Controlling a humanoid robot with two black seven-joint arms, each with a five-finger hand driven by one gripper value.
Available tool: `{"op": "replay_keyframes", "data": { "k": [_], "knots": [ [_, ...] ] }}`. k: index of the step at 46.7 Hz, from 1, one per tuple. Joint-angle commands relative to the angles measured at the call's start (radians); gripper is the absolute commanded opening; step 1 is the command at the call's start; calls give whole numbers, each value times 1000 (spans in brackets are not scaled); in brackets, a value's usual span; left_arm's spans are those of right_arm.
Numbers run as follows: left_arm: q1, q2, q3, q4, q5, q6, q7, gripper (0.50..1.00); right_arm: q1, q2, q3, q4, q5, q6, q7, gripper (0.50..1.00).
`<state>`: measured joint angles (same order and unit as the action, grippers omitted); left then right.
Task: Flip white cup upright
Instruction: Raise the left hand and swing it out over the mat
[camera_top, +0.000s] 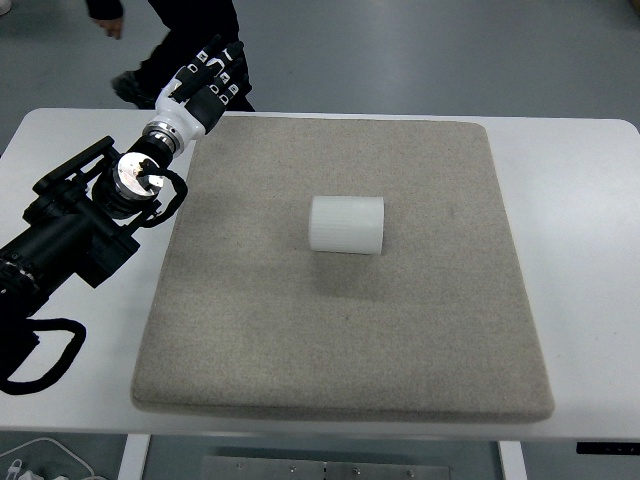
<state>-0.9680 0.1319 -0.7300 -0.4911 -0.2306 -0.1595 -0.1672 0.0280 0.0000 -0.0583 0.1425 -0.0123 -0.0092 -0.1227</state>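
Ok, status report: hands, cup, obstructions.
Left hand at the mat's far-left corner, fingers relaxed, holding nothing; right arm out of view. White cup on its side, mid grey mat, untouched. Nothing beside the cup; a person's legs beyond the table.

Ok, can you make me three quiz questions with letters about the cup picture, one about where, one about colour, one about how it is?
1. Where is the white cup?
A. on the grey mat
B. on the floor
C. in the left hand

2. What colour is the table?
A. red
B. white
C. green

3. How is the cup?
A. upright
B. broken
C. lying on its side

Answers: 1 A, it rests near the mat's middle. 2 B, white surface shows around the mat. 3 C, its round wall lies flat on the mat.
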Motion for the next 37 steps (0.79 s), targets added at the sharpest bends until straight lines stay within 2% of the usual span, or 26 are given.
{"op": "replay_keyframes", "data": {
  "k": [1, 25, 37],
  "knots": [
    [0, 0, 0, 0, 1, 0, 0, 994, 0, 0, 0, 0, 0, 0, 0, 930],
    [-28, 17, -6, 3, -13, -2, 2, 994, 0, 0, 0, 0, 0, 0, 0, 930],
    [-55, 22, 11, 19, 11, -28, 2, 994, 0, 0, 0, -1, 0, 0, 0, 930]
  ]
}}
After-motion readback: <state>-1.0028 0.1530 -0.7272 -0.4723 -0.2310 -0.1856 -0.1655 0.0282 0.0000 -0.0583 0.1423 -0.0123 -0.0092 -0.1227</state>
